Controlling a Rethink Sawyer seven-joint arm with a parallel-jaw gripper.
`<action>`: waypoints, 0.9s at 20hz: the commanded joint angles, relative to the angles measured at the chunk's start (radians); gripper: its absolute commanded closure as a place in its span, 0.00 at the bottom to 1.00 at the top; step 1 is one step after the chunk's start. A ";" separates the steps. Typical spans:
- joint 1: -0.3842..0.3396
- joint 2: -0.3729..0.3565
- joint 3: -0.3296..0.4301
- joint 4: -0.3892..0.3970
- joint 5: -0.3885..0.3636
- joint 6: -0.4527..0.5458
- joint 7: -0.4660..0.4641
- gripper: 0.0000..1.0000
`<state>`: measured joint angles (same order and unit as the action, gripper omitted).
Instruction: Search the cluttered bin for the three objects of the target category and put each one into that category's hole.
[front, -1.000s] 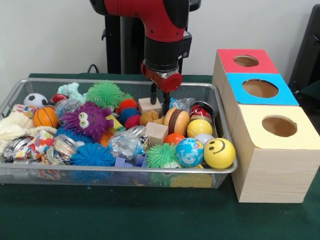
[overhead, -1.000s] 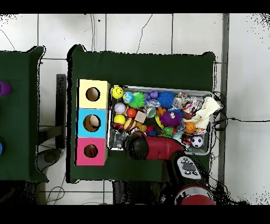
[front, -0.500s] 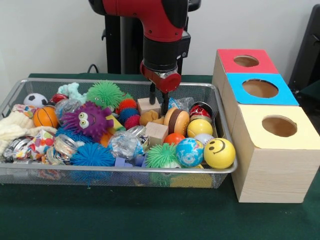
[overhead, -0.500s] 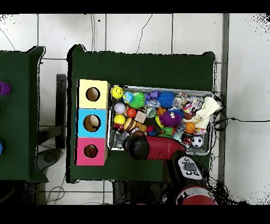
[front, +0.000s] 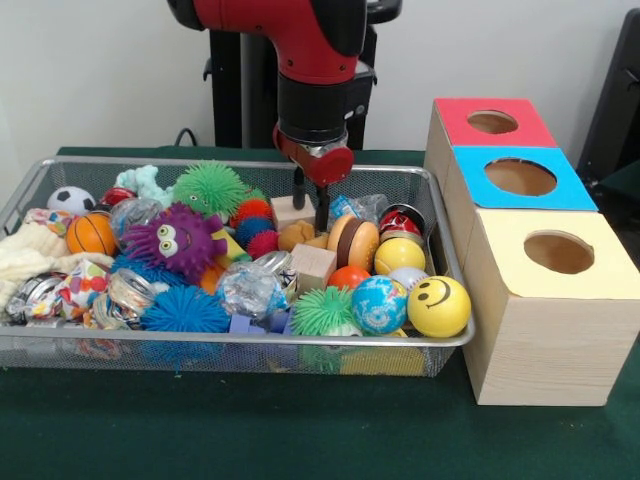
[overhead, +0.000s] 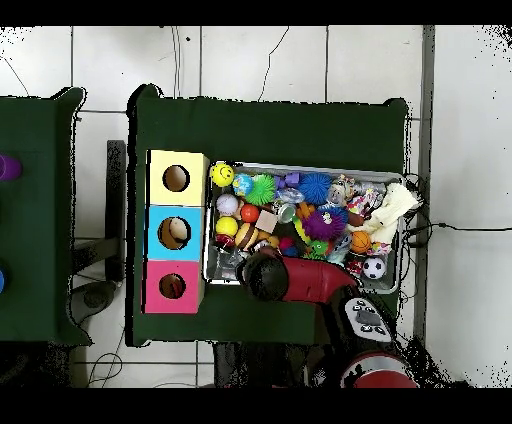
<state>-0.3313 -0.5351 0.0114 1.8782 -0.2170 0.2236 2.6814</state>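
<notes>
My gripper (front: 310, 206) hangs in the back middle of the wire bin (front: 240, 340), open with nothing between its fingers (front: 298, 190). Its tips stand just over a pale wooden block (front: 291, 212); a second wooden block (front: 313, 265) lies nearer the front. To the right stands the sorting box with a red hole (front: 492, 121), a blue hole (front: 520, 176) and a yellow hole (front: 558, 251). In the overhead view the red arm (overhead: 295, 279) covers the gripper at the bin's (overhead: 310, 167) lower left edge.
The bin is crowded: a purple spiky monster (front: 180, 240), green spiky ball (front: 210, 188), burger toy (front: 355, 240), globe ball (front: 379, 304), smiley ball (front: 438, 305), basketball (front: 91, 233), soccer ball (front: 70, 199), crumpled foil and plush. Green cloth covers the table (front: 300, 430).
The arm and gripper have shifted slightly left in the front view, from beside the burger toy to over the back wooden block. The fingers stay apart; the back wooden block moved slightly left.
</notes>
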 joint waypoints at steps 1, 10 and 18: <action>-0.040 -0.004 0.058 -0.121 0.049 0.137 -0.012 0.00; -0.038 -0.014 0.071 -0.159 0.065 0.203 -0.016 0.00; -0.029 -0.002 0.071 -0.188 0.068 0.222 -0.010 0.00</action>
<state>-0.3534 -0.5397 0.0127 1.8024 -0.1895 0.3496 2.6814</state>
